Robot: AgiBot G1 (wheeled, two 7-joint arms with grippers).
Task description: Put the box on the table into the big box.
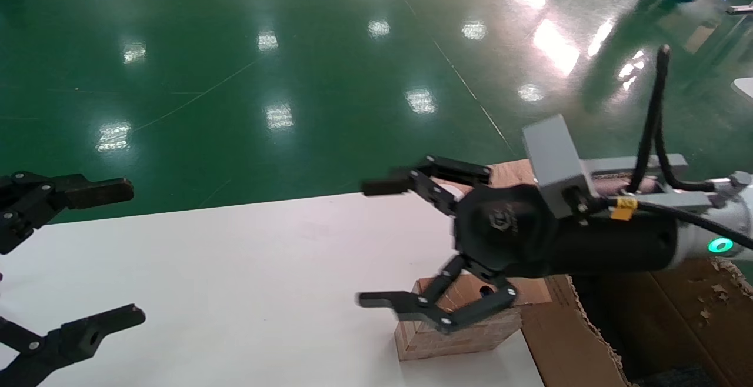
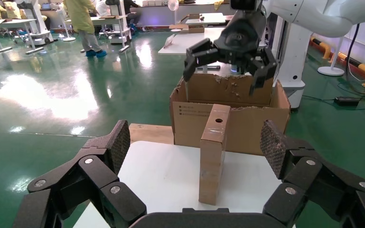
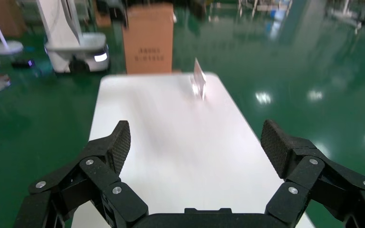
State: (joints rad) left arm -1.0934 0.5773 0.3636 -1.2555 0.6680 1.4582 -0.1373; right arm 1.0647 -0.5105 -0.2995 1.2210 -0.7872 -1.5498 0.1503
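The box (image 1: 456, 325) stands on edge on the table (image 1: 235, 269), close to the table's right end, its holed face (image 2: 218, 120) turned upward in the head view. Its pale layered side faces the camera there. Just beside it on the right sits the big box (image 1: 570, 340), open top, ragged torn flaps, dark inside; in the left wrist view the big box (image 2: 247, 123) is right behind the small one, w/ black print on its side.

R gripper (image 1: 376, 243) hangs above the table's right end, fingers spread wide, gripping nothing. Its lower finger (image 1: 382, 300) crosses in front of the box's top edge in the head view; can't tell if it touches. From the left wrist view the same gripper (image 2: 228, 59) looks to be up over the big box's rim, clear above the small box.

L gripper (image 1: 112, 252) is at the table's left end, well apart from both boxes, also released wide w/ nothing between its pads (image 2: 116, 142).

Floor (image 1: 265, 69) around is glossy green
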